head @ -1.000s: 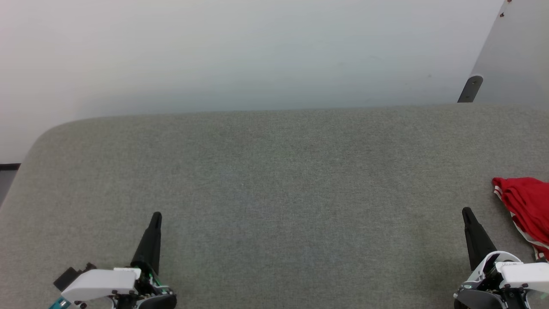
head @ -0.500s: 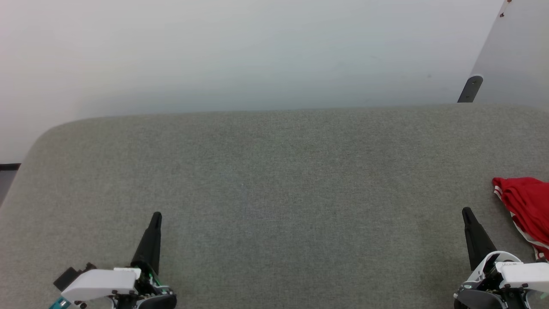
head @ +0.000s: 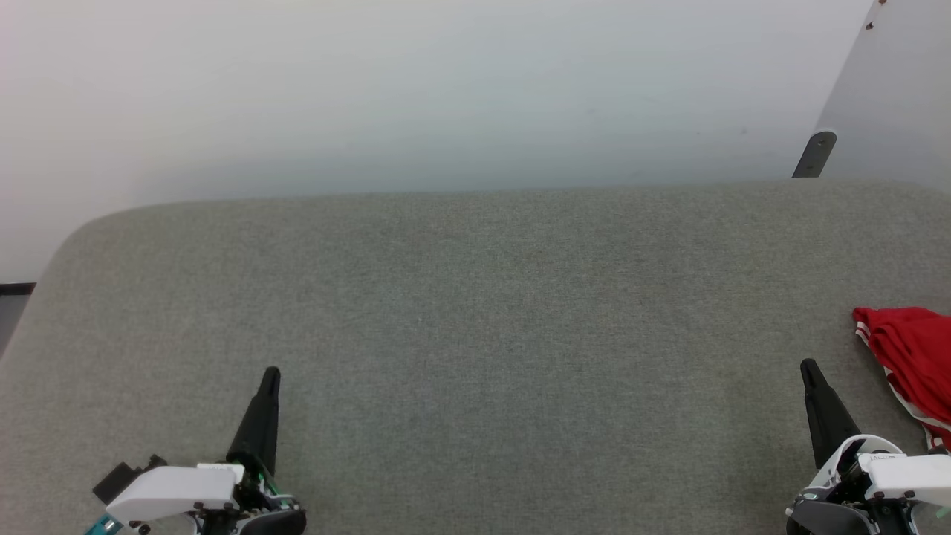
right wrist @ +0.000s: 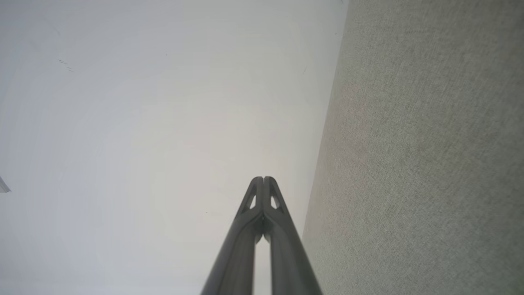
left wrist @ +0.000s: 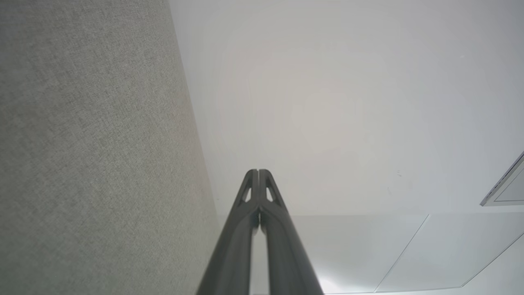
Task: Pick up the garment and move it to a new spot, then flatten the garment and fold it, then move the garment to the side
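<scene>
"Where's the jersey (head: 910, 360)?"

"On the grey tabletop (head: 475, 297), at the robot's far right. It's bunched in a red heap with a striped white edge showing."

"And the 2 arms?"

"The left end effector (head: 270, 374) is low on the left side, well apart from the jersey. The right end effector (head: 807, 365) is near the jersey, just beside it and not touching. Both are clenched on nothing (fingers pressed tip to tip), pointing toward the pale wall (head: 416, 89)."
</scene>
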You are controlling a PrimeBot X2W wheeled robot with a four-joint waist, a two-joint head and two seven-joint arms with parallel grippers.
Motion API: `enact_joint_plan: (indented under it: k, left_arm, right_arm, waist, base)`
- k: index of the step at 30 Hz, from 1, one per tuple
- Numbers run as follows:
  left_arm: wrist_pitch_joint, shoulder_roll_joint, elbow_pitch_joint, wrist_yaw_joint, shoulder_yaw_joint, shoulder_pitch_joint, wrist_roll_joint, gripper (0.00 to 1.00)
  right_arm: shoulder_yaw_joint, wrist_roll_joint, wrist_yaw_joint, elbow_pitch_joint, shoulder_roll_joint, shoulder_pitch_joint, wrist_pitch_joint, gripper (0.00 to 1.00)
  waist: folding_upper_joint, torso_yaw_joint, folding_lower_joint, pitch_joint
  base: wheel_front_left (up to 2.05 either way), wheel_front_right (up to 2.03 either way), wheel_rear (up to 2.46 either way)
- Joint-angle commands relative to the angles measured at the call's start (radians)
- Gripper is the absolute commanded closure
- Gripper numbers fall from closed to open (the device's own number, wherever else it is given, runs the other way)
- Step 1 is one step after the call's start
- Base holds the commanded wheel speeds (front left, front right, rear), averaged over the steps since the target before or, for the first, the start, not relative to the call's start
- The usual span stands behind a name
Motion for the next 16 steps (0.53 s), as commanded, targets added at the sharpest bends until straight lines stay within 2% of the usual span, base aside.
enact_joint_plan:
  k: [1, 16]
  left_arm:
    - [0.002, -0.001, 0.001, -0.003, 0.002, -0.01, -0.002, 1.0]
    - [0.002, -0.001, 0.001, -0.003, 0.002, -0.01, -0.002, 1.0]
  right_arm:
    - [0.001, 0.004, 0.0, 0.0, 0.003, -0.003, 0.002, 1.0]
    - [0.001, 0.004, 0.0, 0.0, 0.003, -0.003, 0.002, 1.0]
  waist:
    - [0.0, 0.0, 0.0, 0.0]
    - [0.0, 0.0, 0.0, 0.0]
  base:
    - [0.0, 0.0, 0.0]
    - [0.0, 0.0, 0.0]
